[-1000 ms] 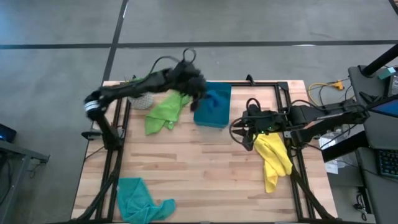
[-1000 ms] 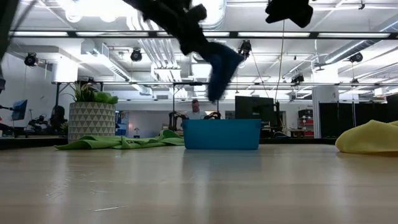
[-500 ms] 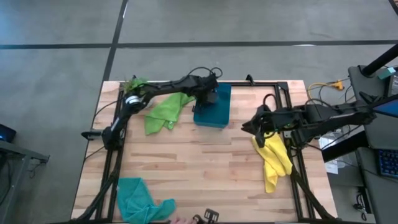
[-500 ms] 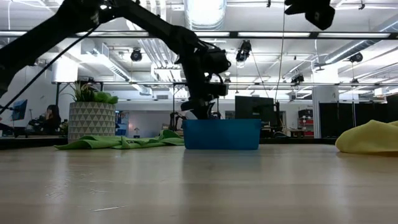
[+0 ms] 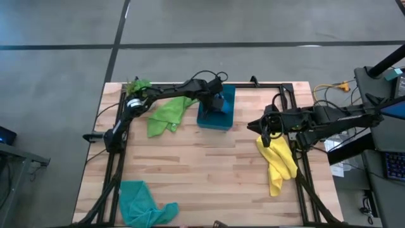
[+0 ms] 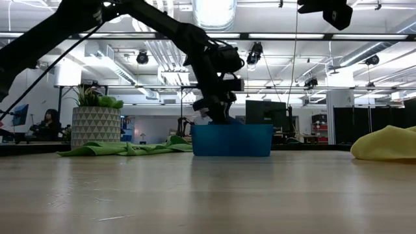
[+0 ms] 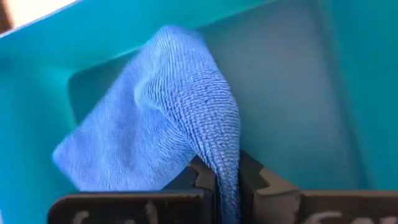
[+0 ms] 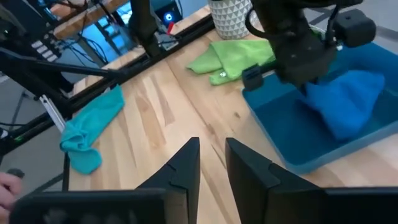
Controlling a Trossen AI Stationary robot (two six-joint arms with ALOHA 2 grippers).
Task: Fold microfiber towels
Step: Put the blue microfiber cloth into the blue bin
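Note:
My left gripper (image 5: 216, 101) reaches down into the teal-blue bin (image 5: 214, 122) and is shut on the blue towel (image 7: 155, 124). This towel also shows in the right wrist view (image 8: 348, 102). The lime green towel (image 5: 167, 113) lies flat on the table left of the bin. The yellow towel (image 5: 278, 161) lies crumpled at the right. The teal towel (image 5: 142, 202) lies at the near left corner. My right gripper (image 5: 254, 126) hovers above the table right of the bin, over the yellow towel's far end. Its fingers are a little apart and empty. My left gripper pinches a bunched ridge of the blue towel (image 7: 227, 177) between its two fingers (image 7: 199, 177). The fingers come from above and point down into the bin. The rest of the towel spreads out slack on the bin's floor (image 7: 298, 106), against one wall.
A potted plant (image 6: 95, 127) stands at the far left corner behind the green towel. Black frame rails (image 5: 117, 158) run along the table's left, far and right sides. A person's hand (image 8: 6, 177) shows near the table's near edge. Bare wood lies in the middle (image 5: 209, 171).
My left gripper has gone down from above the far side of the bin into it, carrying the blue towel, which hung clear and now lies in the bin. My right gripper has shifted a little toward the table's right edge.

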